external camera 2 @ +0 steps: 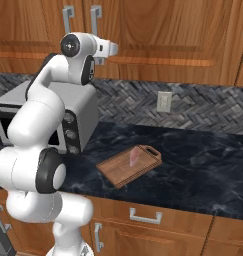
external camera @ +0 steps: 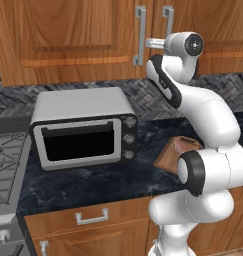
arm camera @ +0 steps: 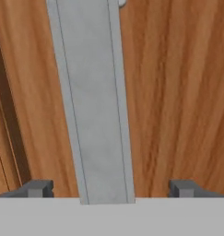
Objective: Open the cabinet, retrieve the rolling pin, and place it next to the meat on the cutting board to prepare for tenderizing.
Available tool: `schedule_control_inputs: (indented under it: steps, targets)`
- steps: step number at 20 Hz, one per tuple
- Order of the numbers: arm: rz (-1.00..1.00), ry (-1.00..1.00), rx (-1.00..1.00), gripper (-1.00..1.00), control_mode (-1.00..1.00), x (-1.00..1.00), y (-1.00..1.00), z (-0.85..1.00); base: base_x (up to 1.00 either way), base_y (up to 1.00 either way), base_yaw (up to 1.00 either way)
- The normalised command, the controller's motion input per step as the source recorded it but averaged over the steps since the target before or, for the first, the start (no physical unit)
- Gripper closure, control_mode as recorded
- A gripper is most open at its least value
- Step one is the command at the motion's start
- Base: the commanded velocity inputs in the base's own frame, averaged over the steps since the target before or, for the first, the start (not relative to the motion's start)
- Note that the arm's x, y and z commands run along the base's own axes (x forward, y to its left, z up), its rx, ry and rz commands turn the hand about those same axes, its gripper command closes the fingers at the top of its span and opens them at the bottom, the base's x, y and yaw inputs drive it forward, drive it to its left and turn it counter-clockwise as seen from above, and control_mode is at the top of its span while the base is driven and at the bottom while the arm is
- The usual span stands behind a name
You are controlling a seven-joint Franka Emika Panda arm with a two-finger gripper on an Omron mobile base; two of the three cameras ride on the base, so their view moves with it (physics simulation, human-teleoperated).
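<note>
The cabinet hangs above the counter with both doors closed. The rolling pin is out of view. My gripper is open. Its two dark fingertips straddle the grey bar handle of the right door without touching it. The seam between the doors runs just to the left. From the left base view the hand reaches level at the handles. The cutting board lies on the dark counter with the meat on it.
A silver toaster oven stands on the counter left of the board, below the cabinet. A stove sits at the far left. A wall outlet is on the backsplash. Drawer fronts with handles run under the counter.
</note>
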Motion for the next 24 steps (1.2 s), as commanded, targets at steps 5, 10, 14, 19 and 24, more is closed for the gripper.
schedule_control_inputs:
  steps: [5, 10, 14, 19, 24]
  targets:
    - [0.0, 0.01, 0.0, 1.0, -1.0, 0.32, 0.01, 0.0, 0.0, 0.0, 0.0]
    - [0.0, 0.0, 0.0, 1.0, -1.0, 0.02, 0.05, 0.0, 0.0, 0.0, 0.0]
    - [0.0, 0.0, 0.0, 1.0, -1.0, 0.01, 0.09, 0.0, 0.0, 0.0, 0.0]
    - [0.0, 0.0, 0.0, 1.0, -1.0, 0.01, 0.06, 0.0, 0.0, 0.0, 0.0]
    - [0.0, 0.0, 0.0, 1.0, -1.0, 0.0, 0.0, 0.0, 0.0, 0.0, 0.0]
